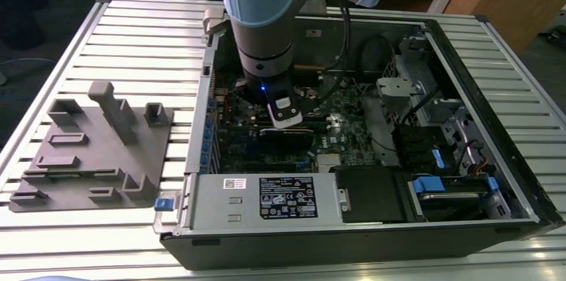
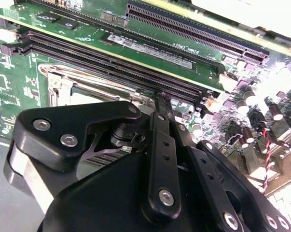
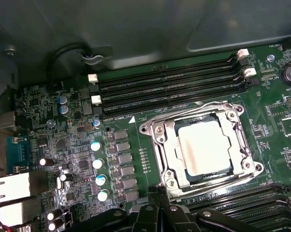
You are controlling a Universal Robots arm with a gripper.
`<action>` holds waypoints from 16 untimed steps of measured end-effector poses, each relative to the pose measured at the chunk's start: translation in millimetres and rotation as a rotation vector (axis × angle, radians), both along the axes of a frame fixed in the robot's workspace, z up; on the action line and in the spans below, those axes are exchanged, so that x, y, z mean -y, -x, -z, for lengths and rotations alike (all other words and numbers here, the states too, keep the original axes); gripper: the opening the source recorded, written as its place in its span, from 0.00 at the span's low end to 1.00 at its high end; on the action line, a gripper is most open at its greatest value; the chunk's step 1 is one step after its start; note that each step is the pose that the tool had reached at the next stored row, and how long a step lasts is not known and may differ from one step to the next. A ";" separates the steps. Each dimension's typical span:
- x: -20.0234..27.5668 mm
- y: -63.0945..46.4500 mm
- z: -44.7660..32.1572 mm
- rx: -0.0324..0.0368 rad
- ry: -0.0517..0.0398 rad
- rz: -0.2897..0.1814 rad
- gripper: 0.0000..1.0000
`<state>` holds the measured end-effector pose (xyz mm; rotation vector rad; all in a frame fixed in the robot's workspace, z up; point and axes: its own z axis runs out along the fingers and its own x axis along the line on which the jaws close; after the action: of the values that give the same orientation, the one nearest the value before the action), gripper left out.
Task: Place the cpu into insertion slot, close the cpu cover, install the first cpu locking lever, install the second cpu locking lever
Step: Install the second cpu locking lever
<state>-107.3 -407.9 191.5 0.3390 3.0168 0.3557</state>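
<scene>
Both wrist views show the gripper [image 2: 160, 99] beside the cover [image 3: 203, 145]; only the first shows the chip [image 3: 204, 146] under it. Jaws together, empty.

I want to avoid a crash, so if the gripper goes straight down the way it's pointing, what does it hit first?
Probably the thin silver-grey metal cpu cover at the socket's edge, lying over the dull silver square cpu. The gripper sits right beside it on the green circuit board, though depth is unclear.

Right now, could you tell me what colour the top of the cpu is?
Pale silver-grey, seen best in the first wrist view: the cpu.
</scene>
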 end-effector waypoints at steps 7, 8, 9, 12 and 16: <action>-0.2 0.0 -16.0 -0.0005 0.0005 0.000 0.11; -0.3 0.0 -19.1 -0.0004 0.0004 0.000 0.11; -0.3 0.0 -22.3 -0.0004 0.0004 0.000 0.11; -0.5 0.0 -31.3 -0.0004 0.0005 0.000 0.11; -2.3 -1.5 -33.1 -0.0005 0.0101 0.001 0.11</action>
<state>-105.8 -405.6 224.6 0.3394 3.0178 0.3401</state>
